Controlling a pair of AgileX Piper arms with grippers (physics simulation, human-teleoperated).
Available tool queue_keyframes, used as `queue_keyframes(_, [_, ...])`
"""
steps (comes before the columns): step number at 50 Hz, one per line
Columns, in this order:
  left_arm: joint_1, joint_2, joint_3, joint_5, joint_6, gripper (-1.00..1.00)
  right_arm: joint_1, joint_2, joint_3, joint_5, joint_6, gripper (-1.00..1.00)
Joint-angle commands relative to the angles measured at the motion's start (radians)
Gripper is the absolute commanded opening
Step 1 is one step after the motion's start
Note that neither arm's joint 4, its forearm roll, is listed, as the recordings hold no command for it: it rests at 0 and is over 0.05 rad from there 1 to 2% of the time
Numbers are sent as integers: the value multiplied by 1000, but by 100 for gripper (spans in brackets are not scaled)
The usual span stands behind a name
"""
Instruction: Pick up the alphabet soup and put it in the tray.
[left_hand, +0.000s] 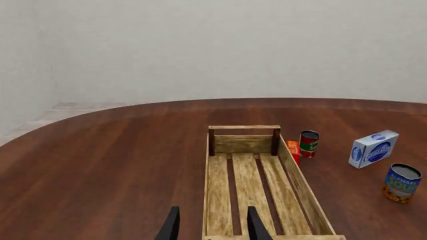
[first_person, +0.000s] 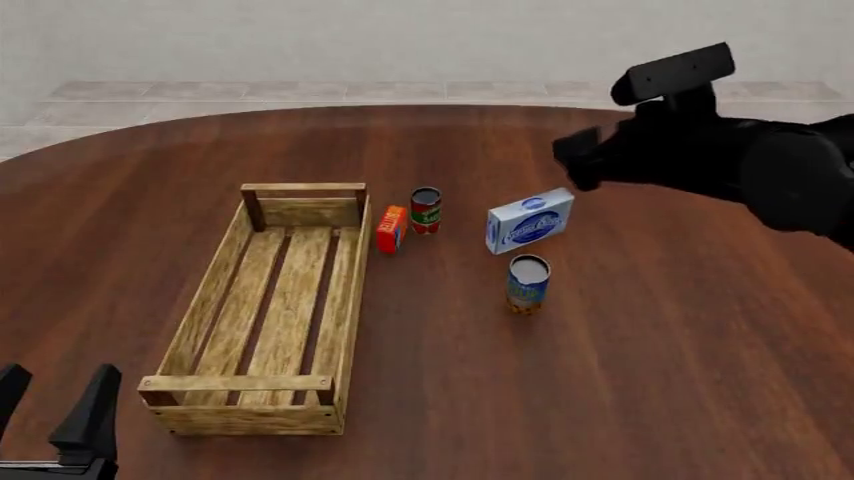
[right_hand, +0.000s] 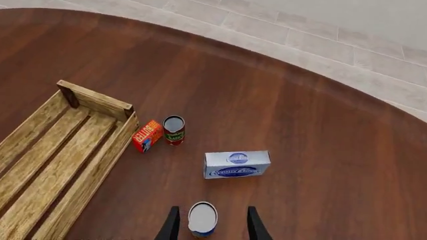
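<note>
The alphabet soup (first_person: 529, 283) is seen standing upright on the table (first_person: 641, 380), at about 3 o'clock from the tray (first_person: 350, 330) and well apart from it. The right gripper (right_hand: 209, 226) is held high above the can with its fingers wide open and nothing in them, so the can shows between them, likely lined up for a grab from above. The left gripper (left_hand: 211, 227) is kept open and empty near the tray's near end, out of the way.
</note>
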Motion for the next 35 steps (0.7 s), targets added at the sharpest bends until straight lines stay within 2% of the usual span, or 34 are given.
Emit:
queue_keyframes(1, [0,0,0,0,0,100,9,71,-36,8,-29,100])
queue_keyframes(35, [0,0,0,0,0,100,28,162,-35,-14,-50,100])
